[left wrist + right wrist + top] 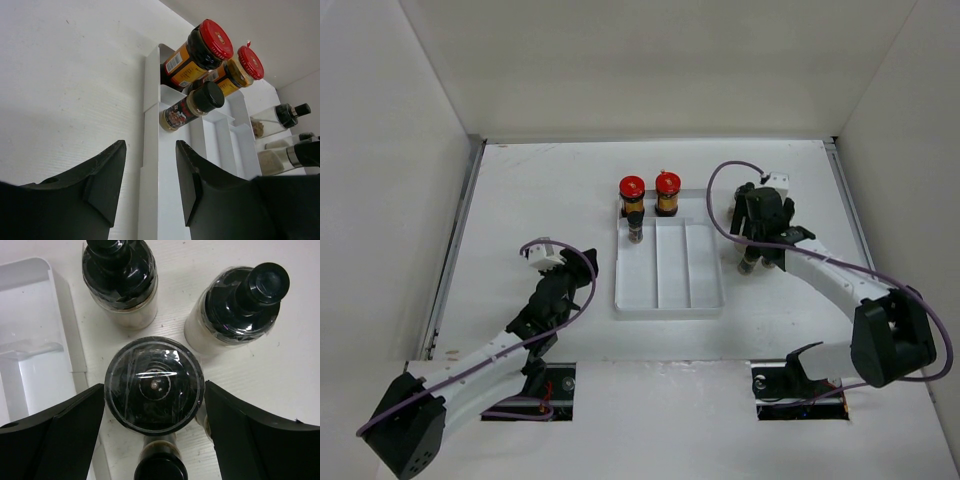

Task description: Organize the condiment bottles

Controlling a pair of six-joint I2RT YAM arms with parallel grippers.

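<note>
Three bottles (667, 190) sit in your tray (705, 275); your right gripper (154, 396) straddles a black-capped shaker (154, 382) to lift it, contact unclear, while your left gripper (150, 150) idles partly open, empty.

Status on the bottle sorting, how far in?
Done: two red-capped bottles and one small black-capped bottle stand at the tray's far end. In hand: right end effector straddles a shaker beside the tray, grip unclear. To do: four other shakers near it; left end effector open, empty.
</note>
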